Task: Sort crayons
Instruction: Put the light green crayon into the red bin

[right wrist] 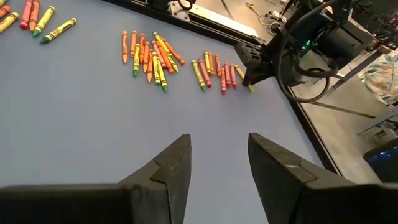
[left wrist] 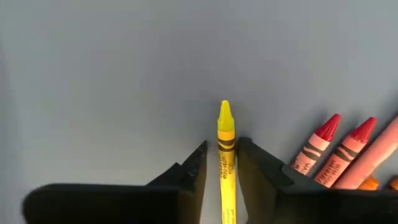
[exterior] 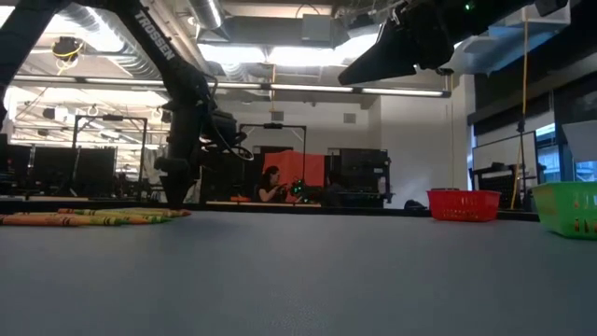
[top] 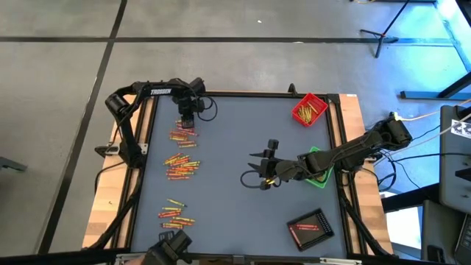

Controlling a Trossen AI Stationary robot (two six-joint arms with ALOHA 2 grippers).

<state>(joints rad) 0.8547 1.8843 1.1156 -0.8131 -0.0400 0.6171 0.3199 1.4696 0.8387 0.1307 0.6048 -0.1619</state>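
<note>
I count three small trays: one red tray [top: 309,109], one green tray [top: 321,177] and one black tray [top: 310,225]. The crayons [top: 182,165] lie in three bunches on my table [top: 243,132]; they are too many and too small for me to count. I see two arms.

you have three groups of crayons [top: 182,163] in a line down the table's [top: 235,147] left side. left gripper [top: 186,122] sits at the far group, one crayon [left wrist: 225,158] between its fingers. trays line the right side; right gripper [top: 259,171] hangs mid-table.
</note>
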